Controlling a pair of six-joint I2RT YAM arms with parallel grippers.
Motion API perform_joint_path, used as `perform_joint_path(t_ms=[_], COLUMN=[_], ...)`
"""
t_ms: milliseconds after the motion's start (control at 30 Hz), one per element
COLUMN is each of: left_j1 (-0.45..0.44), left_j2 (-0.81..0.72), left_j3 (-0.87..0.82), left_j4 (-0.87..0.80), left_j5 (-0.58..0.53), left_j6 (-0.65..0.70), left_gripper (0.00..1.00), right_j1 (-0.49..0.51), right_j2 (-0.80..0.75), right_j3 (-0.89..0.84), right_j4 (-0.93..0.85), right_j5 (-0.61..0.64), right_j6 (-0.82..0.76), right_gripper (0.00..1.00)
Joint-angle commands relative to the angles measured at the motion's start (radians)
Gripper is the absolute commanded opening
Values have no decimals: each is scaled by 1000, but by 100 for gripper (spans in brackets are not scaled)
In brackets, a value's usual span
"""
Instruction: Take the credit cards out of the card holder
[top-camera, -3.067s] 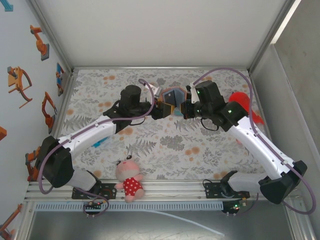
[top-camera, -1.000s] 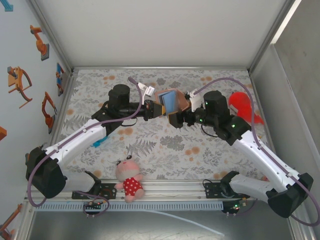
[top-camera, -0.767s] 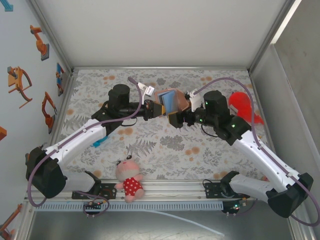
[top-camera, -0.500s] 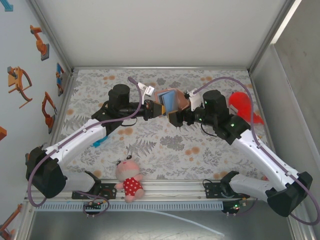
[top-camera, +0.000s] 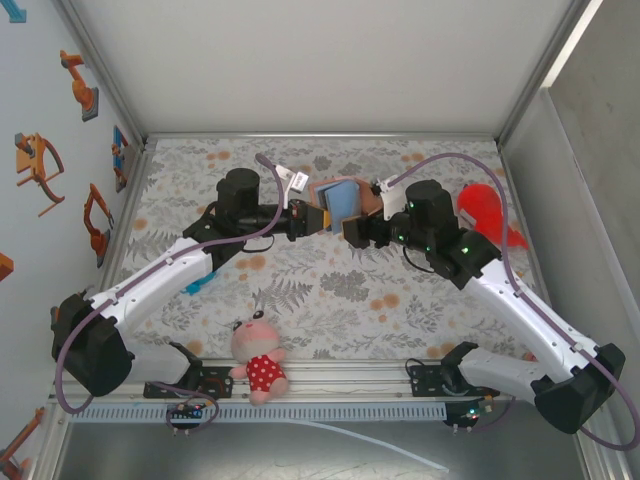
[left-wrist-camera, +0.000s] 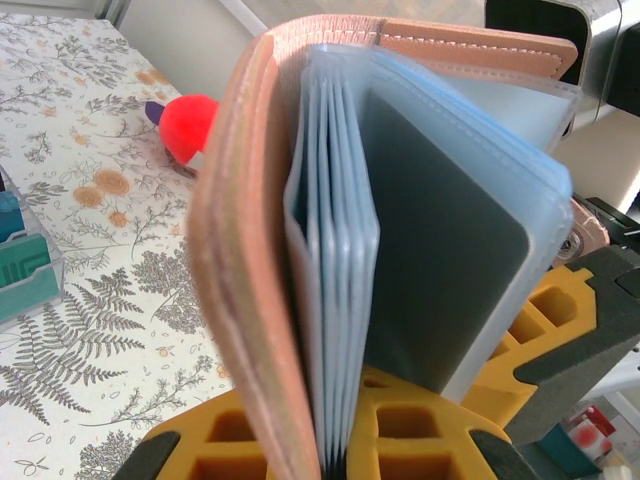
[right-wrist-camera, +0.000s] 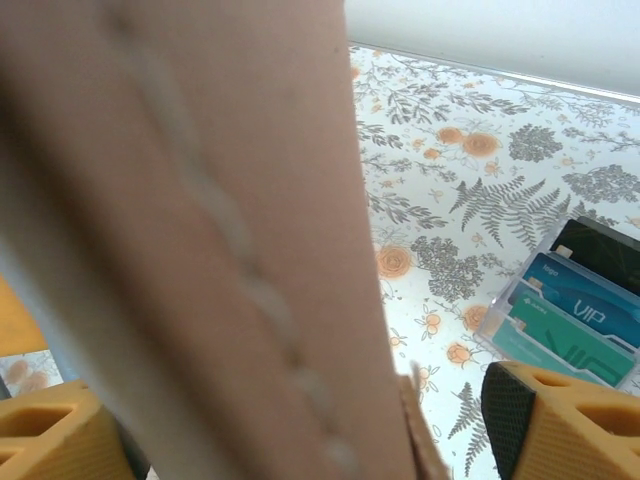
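Card holder (left-wrist-camera: 235, 260), judged light, floppy leather with slick plastic sleeves (left-wrist-camera: 345, 230), sits clamped in the closed left claw (left-wrist-camera: 330, 445), one cover between the parted fingers of the right claw (right-wrist-camera: 300, 430); best pinched at a card edge.

Top view, centre: the card holder (top-camera: 340, 197) has been raised and spread open since the first picture (blue-grey leaves now exposed). Its brown flap, hanging lower right a second ago, has been swung upward, and the right gripper (top-camera: 355, 229) has been narrowed around it.
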Motion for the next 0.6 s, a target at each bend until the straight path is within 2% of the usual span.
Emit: perform_joint_path(t_ms=[0, 133, 300, 567], left_j1=[2, 8, 11, 15], left_j2=[-17, -19, -21, 0], left_j3=[3, -1, -3, -1], left_j4=[60, 66, 76, 99], left_j5=[51, 50, 52, 51], left_j6=[-3, -13, -23, -49], left_gripper=[0, 0, 0, 0], right_j1=[-6, -9, -10, -9], right_j2=[-28, -58, -90, -84], right_j3=[11, -1, -16, -15], right_j4=[-4, -7, -16, -7], right_j5=[66, 81, 99, 4], right_j6=[8, 8, 11, 18], right_gripper=[82, 86, 99, 99])
